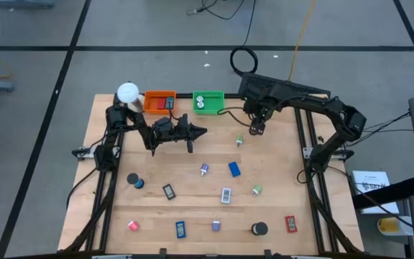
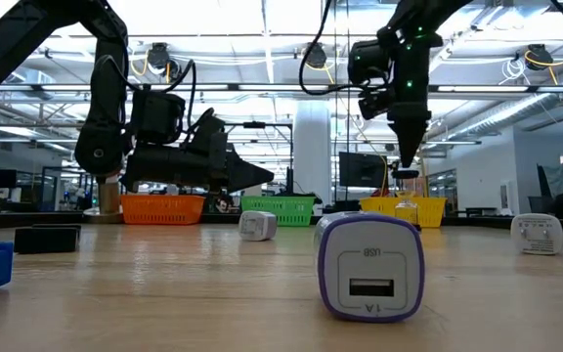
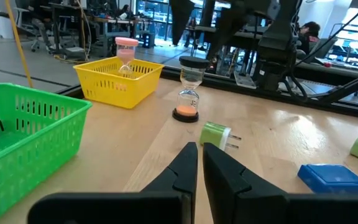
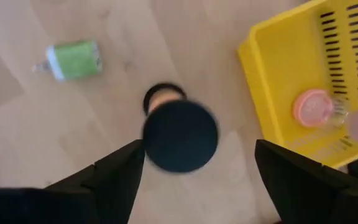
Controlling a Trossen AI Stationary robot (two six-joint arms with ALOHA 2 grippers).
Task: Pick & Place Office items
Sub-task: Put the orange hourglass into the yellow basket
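My right gripper [image 4: 199,148] hangs open, pointing down, over a small hourglass [image 4: 180,135] with a black cap and an orange base. The hourglass stands upright on the wood beside the yellow tray [image 4: 291,68], and a finger stands off each side of its cap without touching it. A pink hourglass [image 4: 316,107] stands in that tray. My left gripper [image 1: 204,132] is shut and level, held above the table and pointing toward the right edge. A green plug [image 3: 215,134] and a blue rectangle [image 3: 331,177] lie ahead of it. Several more small pieces lie on the near half of the table.
The orange tray [image 1: 159,101] and the green tray [image 1: 208,101] sit at the far edge, with a white ball lamp [image 1: 127,92] beside them. My right arm hides the yellow tray in the high view. A purple-and-white charger [image 2: 370,266] stands close to the low camera.
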